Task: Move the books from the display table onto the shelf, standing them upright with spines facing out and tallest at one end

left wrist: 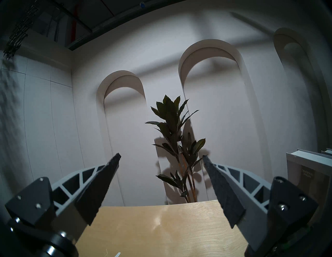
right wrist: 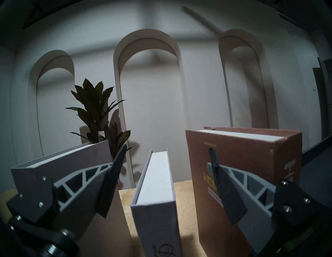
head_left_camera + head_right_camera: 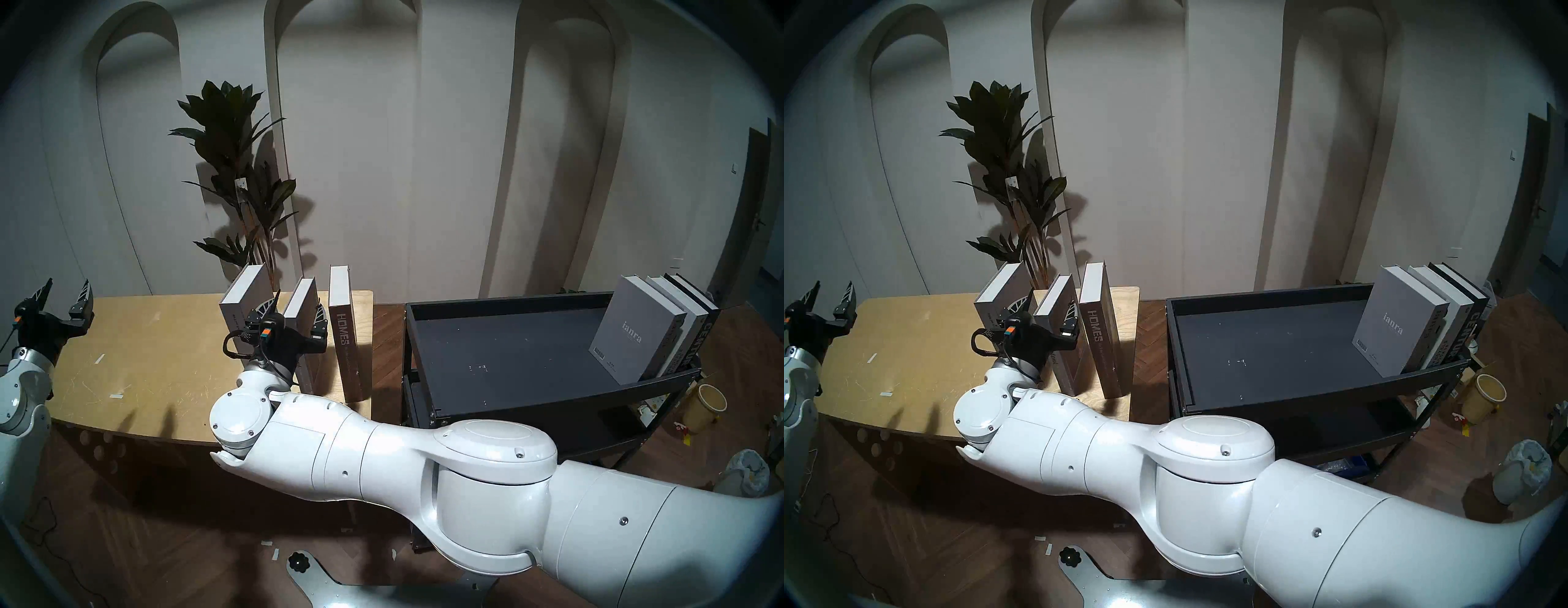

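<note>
Three books stand upright on the plywood display table (image 3: 148, 339): a grey book (image 3: 244, 293) on the left, a thin white-grey book (image 3: 302, 297) in the middle, and the brown "HOMES" book (image 3: 345, 339) on the right. My right gripper (image 3: 298, 303) is open, one finger on each side of the middle book (image 2: 156, 179), not touching it. My left gripper (image 3: 68, 283) is open and empty above the table's left end. On the black shelf's top tray (image 3: 509, 339), at its right end, a grey "ianra" book (image 3: 628, 327), a white book and the black "CENTURY" book (image 3: 706, 335) lean right.
A tall potted plant (image 3: 242, 170) stands behind the table. The shelf stands right of the table with a narrow gap of floor between them. A yellow cup (image 3: 706, 401) and a white lined bin (image 3: 746, 471) sit on the floor at the right.
</note>
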